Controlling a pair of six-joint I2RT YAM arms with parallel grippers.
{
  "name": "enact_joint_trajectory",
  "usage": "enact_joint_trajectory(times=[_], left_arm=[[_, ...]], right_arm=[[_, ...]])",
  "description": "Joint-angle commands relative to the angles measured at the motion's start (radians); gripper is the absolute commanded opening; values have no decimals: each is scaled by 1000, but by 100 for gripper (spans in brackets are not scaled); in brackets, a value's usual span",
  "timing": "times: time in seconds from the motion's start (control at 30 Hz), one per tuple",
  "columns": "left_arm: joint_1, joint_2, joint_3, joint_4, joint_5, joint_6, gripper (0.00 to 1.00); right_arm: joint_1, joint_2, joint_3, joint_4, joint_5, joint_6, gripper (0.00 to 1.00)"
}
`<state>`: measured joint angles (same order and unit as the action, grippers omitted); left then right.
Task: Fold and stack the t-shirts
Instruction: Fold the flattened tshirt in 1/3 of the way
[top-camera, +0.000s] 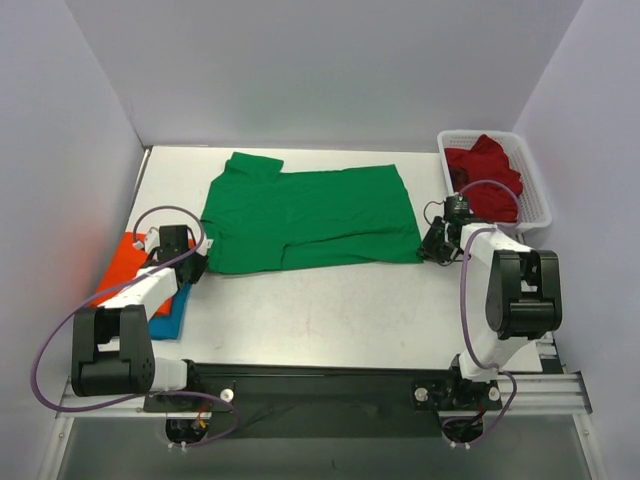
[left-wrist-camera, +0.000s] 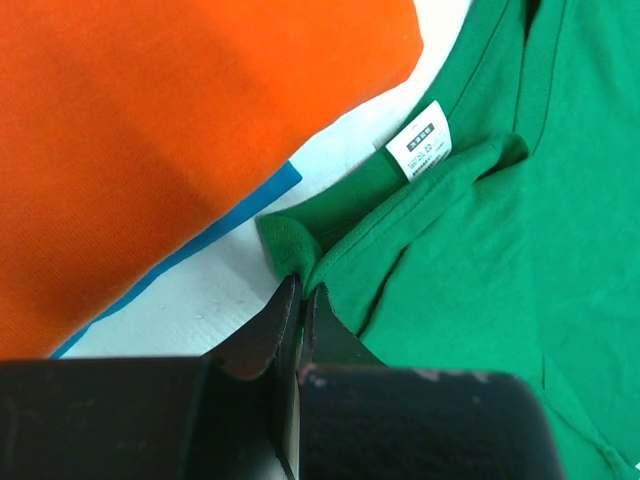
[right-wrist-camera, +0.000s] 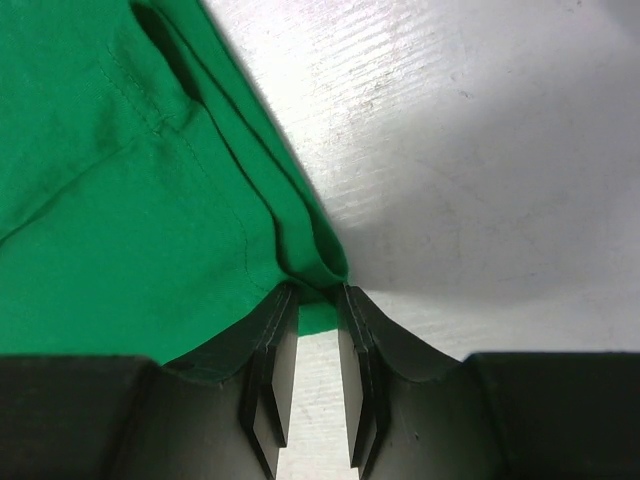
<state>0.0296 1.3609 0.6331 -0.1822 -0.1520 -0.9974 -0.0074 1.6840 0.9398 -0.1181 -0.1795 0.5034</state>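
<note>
Occlusion affects three of four t-shirts: the blue cloth t-shirt (top-camera: 172, 312) shows only an edge beneath the folded orange cloth t-shirt (top-camera: 125, 265) at 8 o'clock, which the left arm partly covers, and the dark red cloth t-shirt (top-camera: 485, 172) lies bunched in the white plastic mesh basket (top-camera: 537, 200) at 2 o'clock. The bright green short-sleeved cloth t-shirt (top-camera: 305, 218) lies spread on the white table (top-camera: 330, 320), centre toward 12 o'clock. Left gripper (left-wrist-camera: 300, 292): fingers pressed together, pinching its collar end near the neck label. Right gripper (right-wrist-camera: 312, 300): fingers apart astride the opposite folded corner; clamping cannot be determined. Count: four t-shirts, one basket, two grippers.
</note>
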Motion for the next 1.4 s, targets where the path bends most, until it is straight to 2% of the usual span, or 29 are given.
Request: enact_joint_trajectory(times=[0.0, 0.33, 0.57, 0.67, 1.37], left_arm=[[13, -34, 45, 27, 11, 20, 0], [12, -28, 48, 27, 20, 20, 0], [15, -28, 46, 24, 22, 19, 0], [16, -29, 50, 15, 19, 19, 0], [38, -40, 47, -30, 5, 25, 0]], right_arm=[[1, 11, 7, 14, 9, 7, 24], [30, 2, -10, 23, -17, 29, 19], [30, -4, -18, 17, -32, 35, 4], [20, -17, -7, -12, -26, 34, 1], [-35, 2, 134, -158, 49, 1, 0]])
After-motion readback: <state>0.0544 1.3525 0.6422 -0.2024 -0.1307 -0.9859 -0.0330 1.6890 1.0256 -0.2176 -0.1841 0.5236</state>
